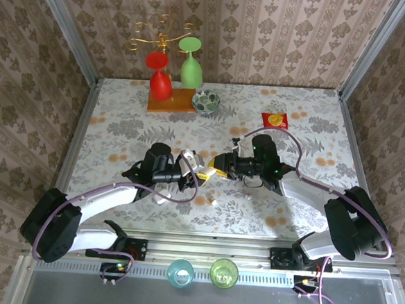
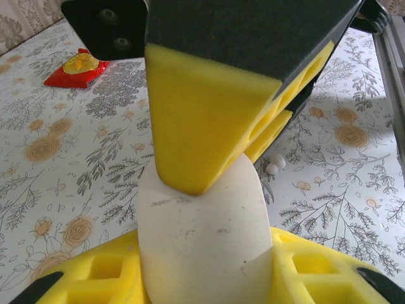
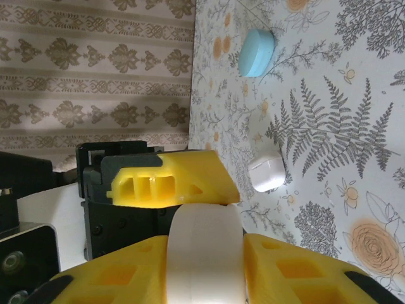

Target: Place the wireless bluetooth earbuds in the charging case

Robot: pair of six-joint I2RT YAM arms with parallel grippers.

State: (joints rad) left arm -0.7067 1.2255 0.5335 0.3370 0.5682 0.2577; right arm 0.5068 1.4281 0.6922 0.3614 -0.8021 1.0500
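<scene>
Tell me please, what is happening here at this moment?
The left gripper and the right gripper meet over the middle of the table, each clamped on the same white charging case. Tiny whitish earbuds lie on the table, not yet in the case. A light blue case lies farther off.

Left end effector (image 1: 197,167) meets right end effector (image 1: 217,164) mid-table.

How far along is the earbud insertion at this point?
Done: nothing visibly; the earbuds lie loose on the table. In hand: the left hand and right hand both clamp the white case, with no open lid showing. Left: open the case, pick up the earbuds, seat them.
</scene>
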